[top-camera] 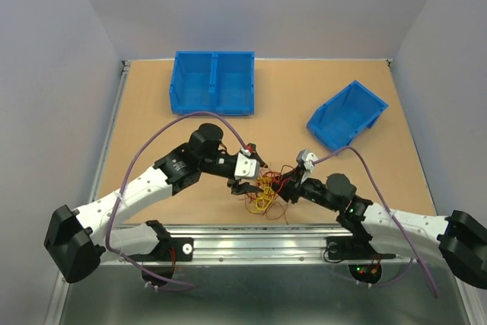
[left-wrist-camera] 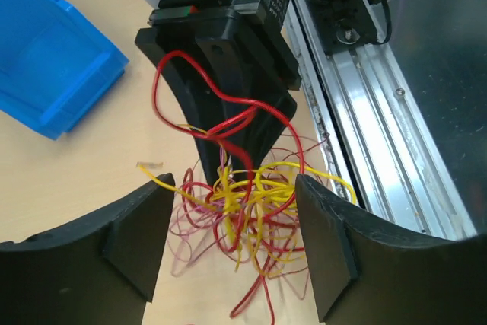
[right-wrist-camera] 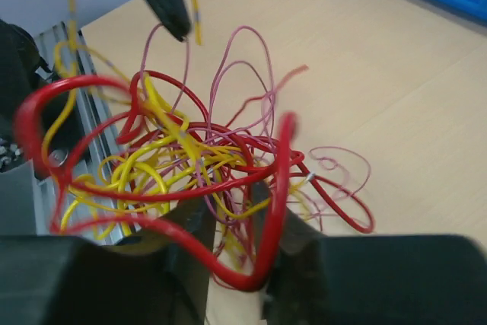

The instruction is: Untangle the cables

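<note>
The cables [top-camera: 262, 194] lie as one tangle of thin red, yellow and pink wires near the table's front edge, between the two grippers. My left gripper [top-camera: 242, 186] stands open just above them; in the left wrist view its fingers [left-wrist-camera: 141, 241] straddle the cables [left-wrist-camera: 251, 203] without touching. My right gripper [top-camera: 284, 188] faces it across the tangle. Its jaws [right-wrist-camera: 232, 222] stand narrowly apart with a gap showing, and a red loop and several strands of the cables [right-wrist-camera: 198, 157] run through that gap. A red wire also loops over the right gripper [left-wrist-camera: 228, 150].
A blue two-compartment bin [top-camera: 211, 81] sits at the back, left of centre. A second blue bin [top-camera: 348, 114] lies tilted at the right. The aluminium rail [top-camera: 259, 237] carrying the arm bases runs just in front of the tangle.
</note>
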Motion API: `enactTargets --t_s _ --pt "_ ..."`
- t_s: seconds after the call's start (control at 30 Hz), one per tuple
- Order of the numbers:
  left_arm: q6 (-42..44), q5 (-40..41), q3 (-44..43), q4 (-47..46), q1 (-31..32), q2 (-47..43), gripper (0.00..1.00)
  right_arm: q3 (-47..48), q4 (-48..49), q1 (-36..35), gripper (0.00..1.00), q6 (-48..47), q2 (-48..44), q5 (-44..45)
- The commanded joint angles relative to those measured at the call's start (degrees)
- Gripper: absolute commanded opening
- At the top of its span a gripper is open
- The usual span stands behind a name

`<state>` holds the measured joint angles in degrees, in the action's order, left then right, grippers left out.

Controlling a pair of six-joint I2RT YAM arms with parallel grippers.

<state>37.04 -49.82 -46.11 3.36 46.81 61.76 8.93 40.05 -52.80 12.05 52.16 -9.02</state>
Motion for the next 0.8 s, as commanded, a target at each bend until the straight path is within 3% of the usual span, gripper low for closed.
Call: enactTargets --t_s 0.0,0.03,0.1,0.17,0.2,0.33,0.4,0.53,0.77 --pt "0.84 0.60 -3.29 0.25 0.48 0.64 0.77 3.29 10.22 0.06 0.06 1.29 -0.92 -2.68" --pt "0.76 0.95 -3.46 0.34 0.48 0.65 0.78 2.68 10.22 0.06 0.00 2.00 -1.70 0.20" --pt "0.67 2.61 -3.46 0.07 0.48 0.03 0.79 1.54 9.44 0.06 0.01 2.88 -5.65 3.03" --pt "-0.03 3.94 -2.59 -2.03 0.48 -1.11 0.88 -0.05 8.29 0.06 0.01 3.32 -10.84 6.63" --pt "-0.99 4.81 -2.06 -2.99 0.57 -1.55 0.99 -0.23 6.20 0.06 0.01 3.59 -12.85 7.51" --pt "-0.74 5.18 -0.04 -5.64 0.65 -1.03 0.99 -1.37 3.63 0.06 0.01 5.17 -19.63 6.65" --pt "-1.17 5.44 -0.47 -5.64 1.09 0.20 0.97 -1.72 3.28 0.06 0.01 5.96 -21.83 6.73" --pt "-2.05 5.18 -2.58 -4.94 1.36 4.59 0.82 -1.55 3.10 0.06 0.01 6.58 -21.93 7.17" --pt "-1.09 0.52 -4.34 -3.44 1.53 7.15 0.74 -0.23 5.03 0.06 0.01 6.67 -16.75 7.52"
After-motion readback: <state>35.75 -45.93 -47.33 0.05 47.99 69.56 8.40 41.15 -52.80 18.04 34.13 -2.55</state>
